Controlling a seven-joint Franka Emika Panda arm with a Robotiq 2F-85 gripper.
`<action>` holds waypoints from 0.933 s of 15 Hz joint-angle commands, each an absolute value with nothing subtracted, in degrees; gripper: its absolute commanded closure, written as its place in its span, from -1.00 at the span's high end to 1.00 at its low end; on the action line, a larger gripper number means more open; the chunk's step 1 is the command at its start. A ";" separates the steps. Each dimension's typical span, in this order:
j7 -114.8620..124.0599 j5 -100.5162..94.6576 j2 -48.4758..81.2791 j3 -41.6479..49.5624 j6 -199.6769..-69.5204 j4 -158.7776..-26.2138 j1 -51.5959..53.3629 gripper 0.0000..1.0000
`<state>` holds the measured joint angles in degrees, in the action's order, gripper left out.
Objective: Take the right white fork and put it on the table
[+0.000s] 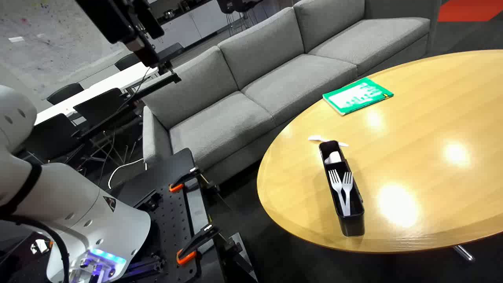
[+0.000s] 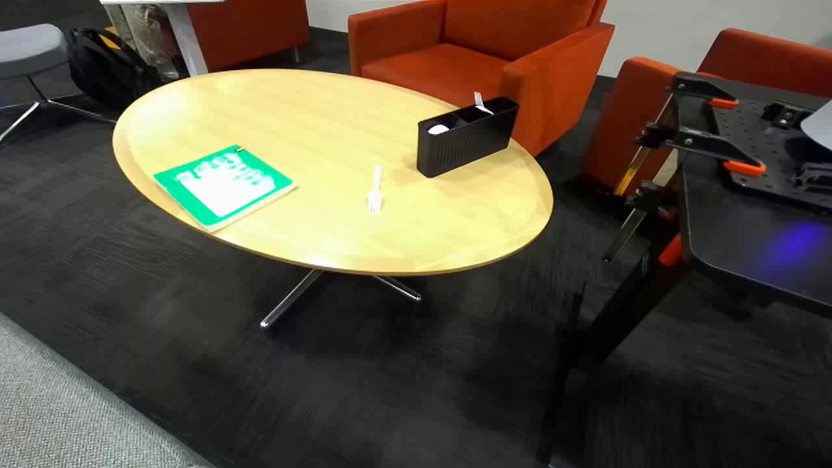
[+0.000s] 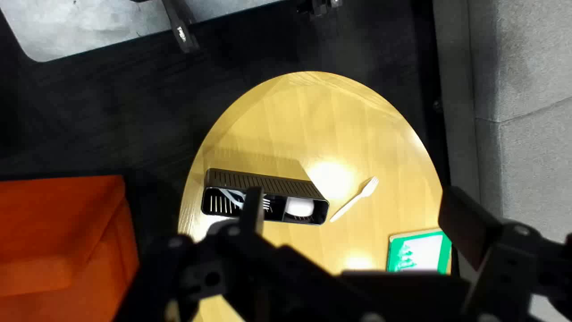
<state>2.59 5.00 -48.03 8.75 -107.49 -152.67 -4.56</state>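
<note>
Two white plastic forks lie in the narrow black tray, which stands on the round table (image 1: 412, 129). The right white fork (image 1: 347, 186) leans close beside the near-identical left fork (image 1: 335, 182). In the wrist view the forks in the tray are partly hidden behind a gripper finger. Another white fork (image 3: 355, 199) lies flat on the table beside the tray; it also shows in an exterior view (image 2: 375, 192). My gripper (image 3: 357, 214) is open and empty, its fingers wide apart, high above the table. In an exterior view the gripper (image 1: 159, 65) hangs at the upper left, away from the tray.
The black tray (image 1: 351, 228) has a divider, with a white item (image 1: 334, 157) in its other compartment. A green and white book (image 2: 224, 185) lies near the table's edge. A grey sofa (image 1: 255, 70) and an orange armchair (image 2: 442, 62) stand close to the table.
</note>
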 commanded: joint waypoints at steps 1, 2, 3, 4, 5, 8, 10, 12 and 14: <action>1.94 5.67 -47.87 7.94 -107.30 -152.54 -5.58 1.00; 1.94 5.67 -47.87 7.94 -107.30 -152.54 -5.58 1.00; 1.94 5.67 -47.87 7.94 -107.30 -152.54 -5.58 1.00; 1.94 5.67 -47.87 7.94 -107.30 -152.54 -5.58 1.00; 1.94 5.67 -47.87 7.94 -107.30 -152.54 -5.58 1.00; 2.45 5.71 -45.87 7.31 -109.26 -152.25 -5.28 1.00; 2.87 4.78 -42.78 5.52 -114.33 -152.50 -4.85 1.00; 2.68 3.83 -38.71 3.55 -120.97 -152.98 -4.24 1.00; 3.10 2.13 -32.99 1.65 -129.19 -153.30 -4.51 1.00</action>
